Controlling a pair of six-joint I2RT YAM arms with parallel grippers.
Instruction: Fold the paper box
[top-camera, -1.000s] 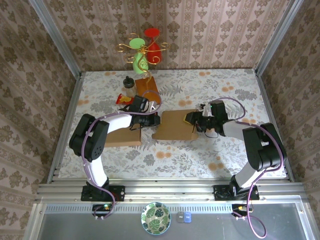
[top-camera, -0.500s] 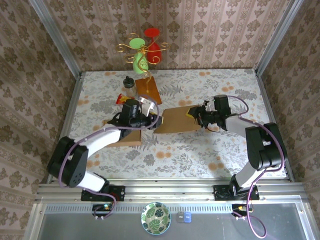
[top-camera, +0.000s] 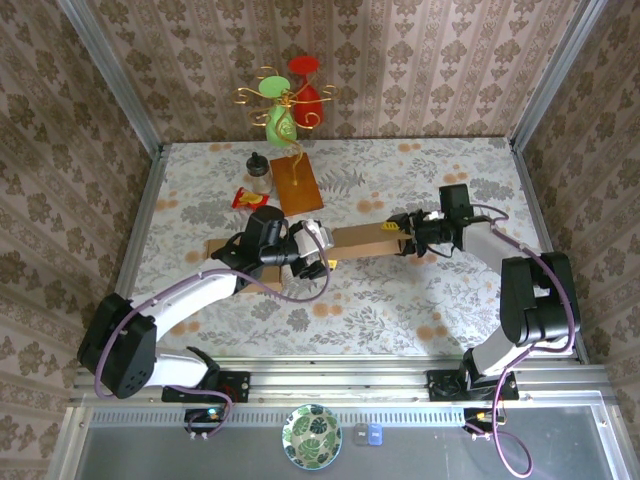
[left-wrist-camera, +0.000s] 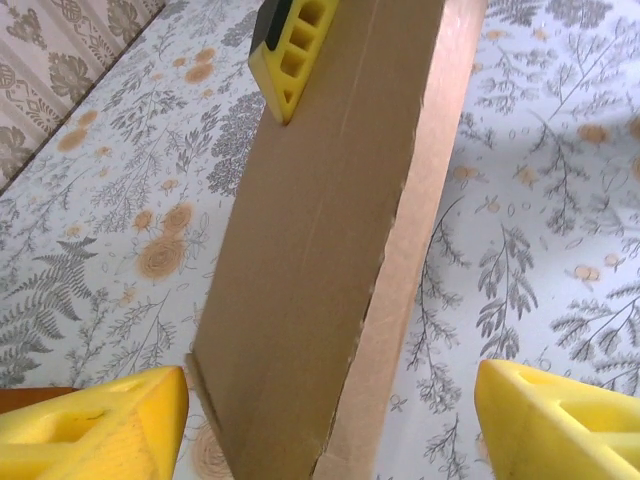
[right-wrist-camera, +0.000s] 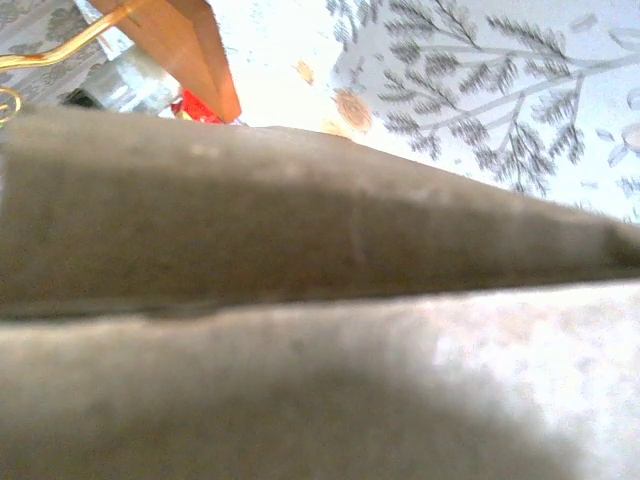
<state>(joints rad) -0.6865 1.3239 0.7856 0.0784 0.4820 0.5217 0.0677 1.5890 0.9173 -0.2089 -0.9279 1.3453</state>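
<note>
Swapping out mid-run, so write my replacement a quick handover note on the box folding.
Left gripper: jaws open wide, either side of the near end of the paper box, not gripping.
Right gripper: jaws shut on the box's far end, holding it up.
Box: mid-table, main panel standing on edge, a narrow strip folded along it.
Done: first fold raised. Left: other folds, closing up.
A flat cardboard piece lies under the left arm.

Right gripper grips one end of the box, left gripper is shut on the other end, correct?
Not quite: the left gripper is open, fingers spread either side of the box, per the left wrist view. The right gripper does grip its end.
</note>
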